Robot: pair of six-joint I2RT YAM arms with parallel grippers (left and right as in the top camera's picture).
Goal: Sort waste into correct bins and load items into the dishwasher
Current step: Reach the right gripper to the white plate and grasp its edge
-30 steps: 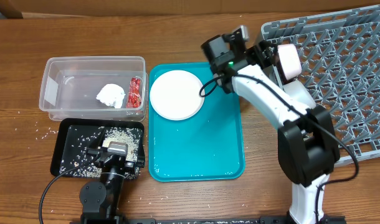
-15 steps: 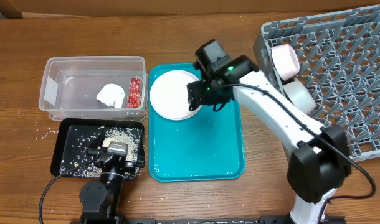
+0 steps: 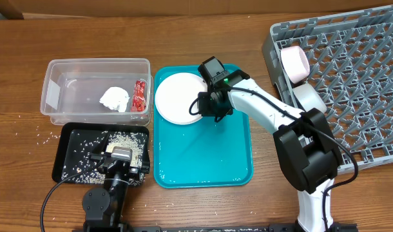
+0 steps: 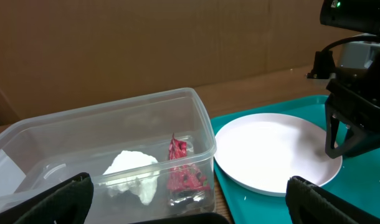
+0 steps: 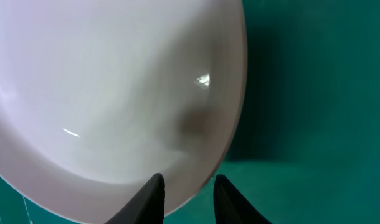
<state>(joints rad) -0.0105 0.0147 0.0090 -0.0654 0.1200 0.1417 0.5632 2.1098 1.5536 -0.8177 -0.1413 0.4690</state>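
The dish rack point(image 3: 351, 71) stands well right of the teal tray point(image 3: 203, 154), where the plate point(image 3: 179, 98) lies flat. The right tool point(image 3: 206, 108), narrowly parted astride the plate's rim, may slip off that thin, slick edge on closing.

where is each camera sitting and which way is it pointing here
Overhead: above the table, looking straight down; left arm and right arm show.
Left wrist: low over the black tray, facing across the clear tub to the plate and right hand; left hand fingers at bottom corners.
Right wrist: close over the plate rim, looking down; own fingertips at bottom.
Shared: all three see the plate.
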